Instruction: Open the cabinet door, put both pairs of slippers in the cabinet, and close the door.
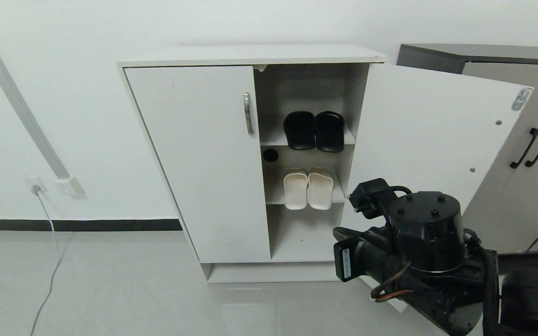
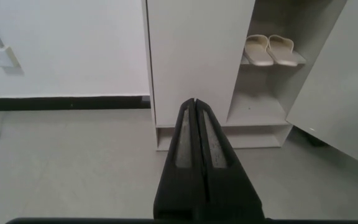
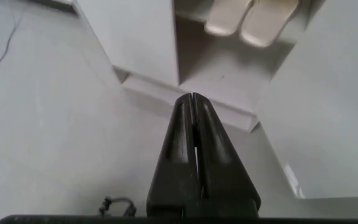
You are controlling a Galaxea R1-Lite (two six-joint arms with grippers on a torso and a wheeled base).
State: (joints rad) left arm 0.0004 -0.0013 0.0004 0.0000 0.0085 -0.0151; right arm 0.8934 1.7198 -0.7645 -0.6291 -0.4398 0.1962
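The white cabinet [image 1: 194, 154] stands against the wall with its right door [image 1: 432, 135] swung open and its left door shut. A black pair of slippers [image 1: 314, 130] sits on the upper shelf. A cream pair of slippers [image 1: 307, 188] [image 2: 273, 50] [image 3: 247, 17] sits on the middle shelf. My right arm is low at the right, in front of the open door, and its gripper [image 3: 193, 102] is shut on nothing, over the floor by the cabinet's base. My left gripper [image 2: 194, 102] is shut and empty, facing the cabinet from farther back.
A grey cabinet [image 1: 521, 140] with black handles stands right behind the open door. A wall socket [image 1: 33, 184] and a cable [image 1: 49, 261] trail down the wall and floor at the left. Bare floor tiles lie in front of the cabinet.
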